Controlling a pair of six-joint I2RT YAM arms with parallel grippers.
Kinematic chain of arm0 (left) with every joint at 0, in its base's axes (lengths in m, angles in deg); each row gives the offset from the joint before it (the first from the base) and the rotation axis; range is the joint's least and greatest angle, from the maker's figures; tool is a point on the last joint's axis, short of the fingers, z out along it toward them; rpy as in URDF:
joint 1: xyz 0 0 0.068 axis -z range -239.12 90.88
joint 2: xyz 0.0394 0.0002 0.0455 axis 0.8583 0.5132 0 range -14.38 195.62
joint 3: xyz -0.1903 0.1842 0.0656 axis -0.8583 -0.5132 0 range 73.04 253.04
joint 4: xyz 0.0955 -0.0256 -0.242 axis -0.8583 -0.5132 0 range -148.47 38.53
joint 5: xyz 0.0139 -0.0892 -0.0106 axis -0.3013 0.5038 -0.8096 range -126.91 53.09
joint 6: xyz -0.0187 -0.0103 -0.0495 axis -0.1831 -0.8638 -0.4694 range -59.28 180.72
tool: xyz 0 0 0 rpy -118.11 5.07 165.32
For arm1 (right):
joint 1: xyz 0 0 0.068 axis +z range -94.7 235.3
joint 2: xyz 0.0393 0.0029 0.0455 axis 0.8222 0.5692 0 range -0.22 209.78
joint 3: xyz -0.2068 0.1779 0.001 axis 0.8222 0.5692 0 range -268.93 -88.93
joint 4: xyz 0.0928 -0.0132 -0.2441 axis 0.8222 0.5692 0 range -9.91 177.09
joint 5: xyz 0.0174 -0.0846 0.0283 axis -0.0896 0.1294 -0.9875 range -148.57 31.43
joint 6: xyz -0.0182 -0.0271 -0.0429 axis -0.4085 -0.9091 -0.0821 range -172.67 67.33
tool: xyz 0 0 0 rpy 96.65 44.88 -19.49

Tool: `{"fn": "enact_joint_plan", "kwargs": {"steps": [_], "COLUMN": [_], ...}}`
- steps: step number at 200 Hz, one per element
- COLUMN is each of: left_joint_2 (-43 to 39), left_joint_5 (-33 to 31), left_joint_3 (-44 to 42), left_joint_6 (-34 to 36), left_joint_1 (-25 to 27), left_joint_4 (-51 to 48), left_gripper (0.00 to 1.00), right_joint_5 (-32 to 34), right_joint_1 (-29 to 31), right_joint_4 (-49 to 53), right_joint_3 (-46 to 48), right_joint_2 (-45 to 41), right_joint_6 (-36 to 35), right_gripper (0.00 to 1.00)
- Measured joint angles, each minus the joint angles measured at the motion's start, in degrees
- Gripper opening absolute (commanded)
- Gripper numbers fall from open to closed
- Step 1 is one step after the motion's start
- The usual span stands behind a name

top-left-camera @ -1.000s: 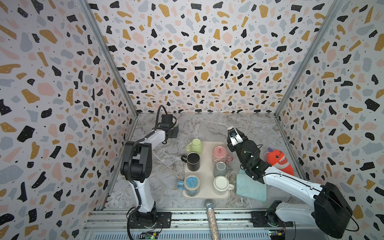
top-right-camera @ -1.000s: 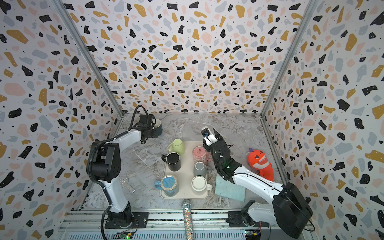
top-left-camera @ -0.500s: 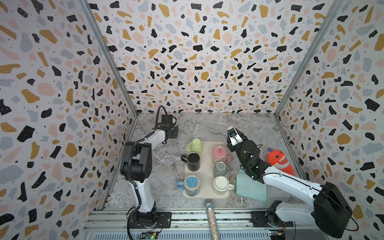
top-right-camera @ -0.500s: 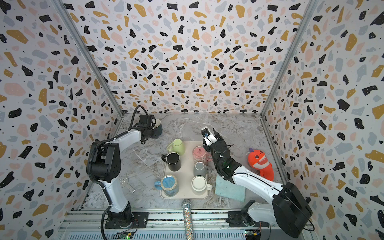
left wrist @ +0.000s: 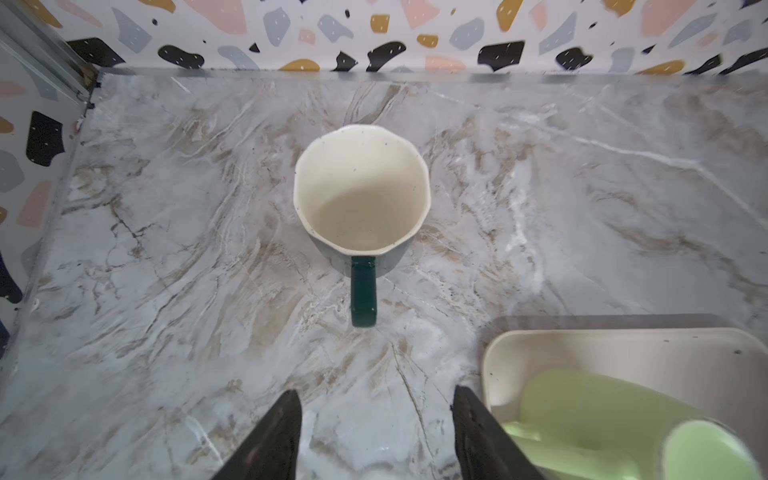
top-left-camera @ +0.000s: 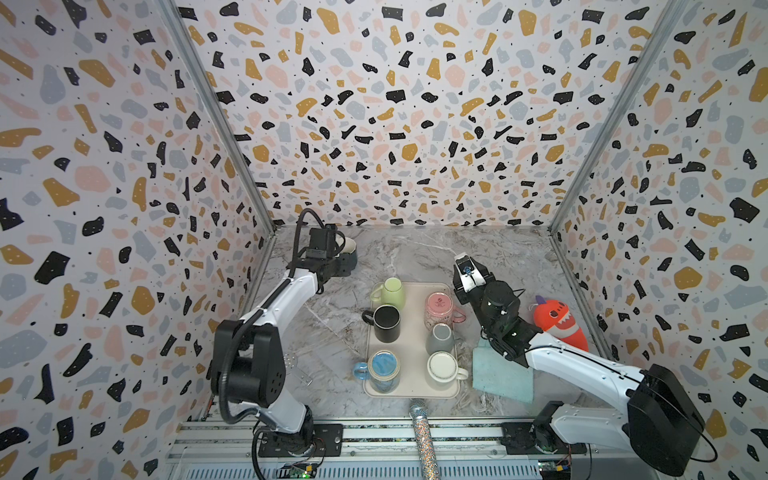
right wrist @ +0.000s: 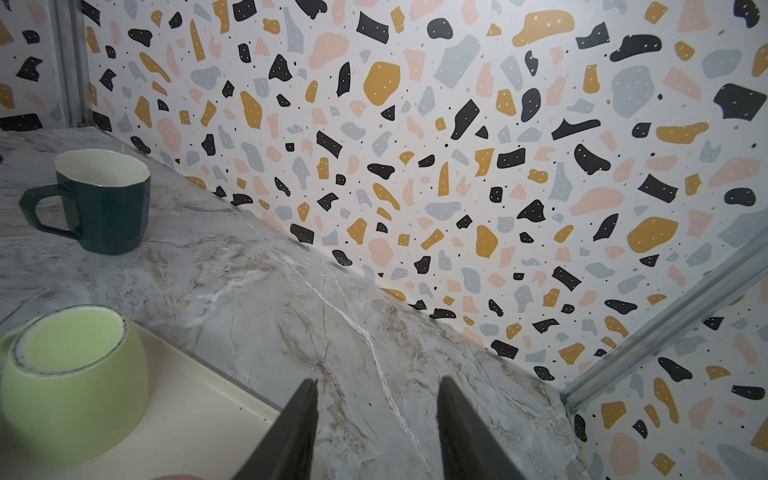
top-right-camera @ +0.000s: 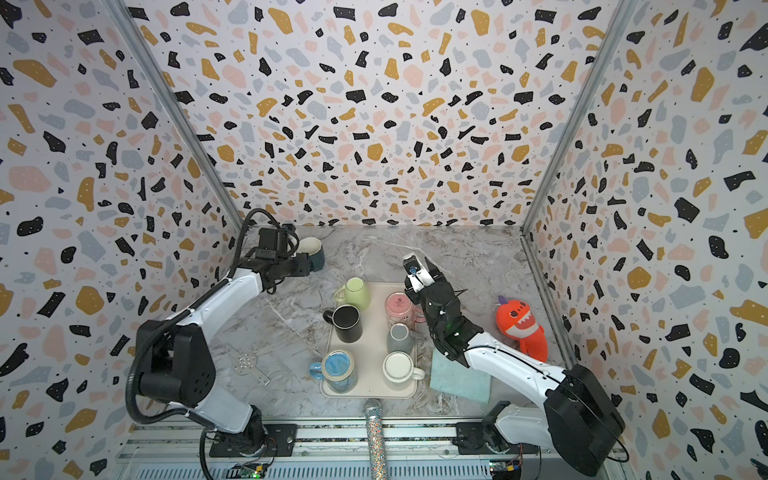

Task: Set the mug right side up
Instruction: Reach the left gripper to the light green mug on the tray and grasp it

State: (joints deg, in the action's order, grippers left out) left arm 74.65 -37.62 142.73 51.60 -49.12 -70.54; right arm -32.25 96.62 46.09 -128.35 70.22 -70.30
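- The dark green mug (left wrist: 361, 195) looks like glazed ceramic to me. I expect it to be stiff, fairly heavy for its size and slick under the pads, and likely to chip if it tips onto the marble table (left wrist: 166, 249).
- For a hold, I'd pinch the wall across the rim, with one finger inside and one outside. The flat-sided handle (left wrist: 363, 286) is the other option, and it points straight towards my left gripper (left wrist: 374, 392).
- The mug is dark green and faceted outside and cream inside. Its pale rim is many-sided rather than round, the handle is an angular loop, and it is empty.
- In a top view the mug (top-right-camera: 312, 249) stands left of centre, near the table's back left corner. It is off the tray (top-right-camera: 372, 332) and up-frame of the upturned light green mug (top-right-camera: 356, 293).
- It stands mouth up, so I judge the turning done.
- The left gripper's jaws are spread with nothing between them, and they stop short of the handle without touching it.
- The right gripper (right wrist: 377, 381) also has its jaws apart and empty. In both top views it hangs right of centre, just beyond the tray's far right corner.
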Motion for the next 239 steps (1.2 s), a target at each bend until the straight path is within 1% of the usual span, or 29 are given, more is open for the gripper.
{"fn": "enact_joint_plan", "kwargs": {"steps": [24, 45, 57, 71, 97, 142, 168, 206, 239], "left_joint_2": [-6.34, -11.89, -14.64, -16.79, -18.56, -18.75, -17.27, -14.51, -11.37], "left_joint_5": [4.83, 12.15, 16.46, 20.02, 24.02, 27.50, 27.76, 27.34, 27.08], "left_joint_3": [-2.47, -7.17, -10.71, -13.99, -17.00, -17.35, -18.21, -22.38, -23.65], "left_joint_6": [-3.85, -10.82, -16.74, -23.89, -37.70, -56.87, -65.72, -76.91, -83.78], "left_joint_1": [1.09, 1.49, 1.49, 1.49, 1.49, 1.46, 1.46, 1.46, 1.46], "left_joint_4": [-0.55, 2.34, 5.33, 8.35, 12.85, 18.03, 18.32, 18.18, 18.38], "left_gripper": [0.60, 0.61, 0.62, 0.62, 0.62, 0.61, 0.59, 0.58, 0.57], "right_joint_5": [-0.66, -1.36, -1.55, -1.73, -2.62, -3.02, -2.99, -2.78, -2.60], "right_joint_1": [0.00, 0.04, 0.04, 0.04, 0.11, 0.22, 0.22, 0.22, 0.22], "right_joint_4": [0.39, 1.38, 1.66, 1.92, 1.97, 2.38, 2.47, 2.49, 2.49], "right_joint_3": [0.00, 0.00, 0.00, 0.00, 0.00, 0.00, 0.00, 0.00, -0.02], "right_joint_2": [-0.02, -0.35, -0.74, -1.36, -2.21, -2.38, -2.60, -2.78, -2.75], "right_joint_6": [1.75, 3.48, 4.46, 5.57, 7.37, 8.87, 9.42, 9.75, 9.68], "right_gripper": [0.49, 0.49, 0.50, 0.50, 0.50, 0.51, 0.51, 0.52, 0.52]}}
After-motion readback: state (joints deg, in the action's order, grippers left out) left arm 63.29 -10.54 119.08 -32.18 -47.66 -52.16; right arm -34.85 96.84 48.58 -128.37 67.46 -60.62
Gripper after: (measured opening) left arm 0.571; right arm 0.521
